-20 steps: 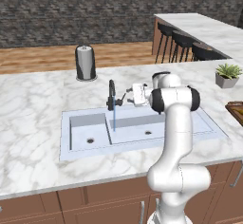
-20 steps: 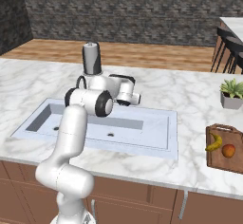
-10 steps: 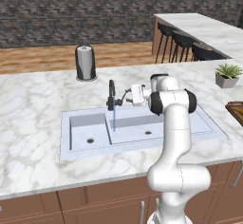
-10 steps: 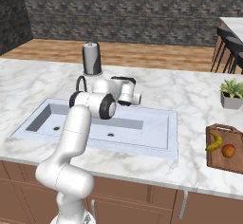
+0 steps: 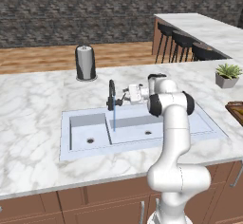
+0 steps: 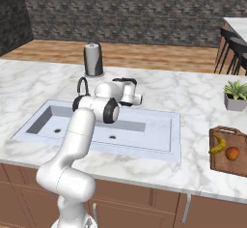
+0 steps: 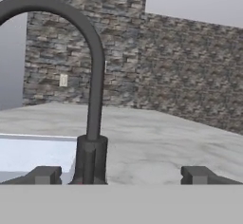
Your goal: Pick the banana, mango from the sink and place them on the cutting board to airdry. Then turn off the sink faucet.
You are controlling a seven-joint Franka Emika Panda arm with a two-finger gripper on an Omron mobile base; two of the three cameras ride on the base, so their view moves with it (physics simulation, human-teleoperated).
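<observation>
Yellow banana (image 6: pixel 217 145) and mango (image 6: pixel 232 153) lay on the board (image 6: pixel 228 163), while the gripper (image 5: pixel 124 97), jaws spread wide and empty, faced the running faucet (image 5: pixel 112 95).

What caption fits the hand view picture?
Open end effector faces the dark sink faucet, its curved neck rising before a stone wall.

glossy white arm (image 5: pixel 173 123) of rounded tubular segments, dark bands at the joints, bulbous white base, small dark finger tips (image 7: pixel 45 174).
</observation>
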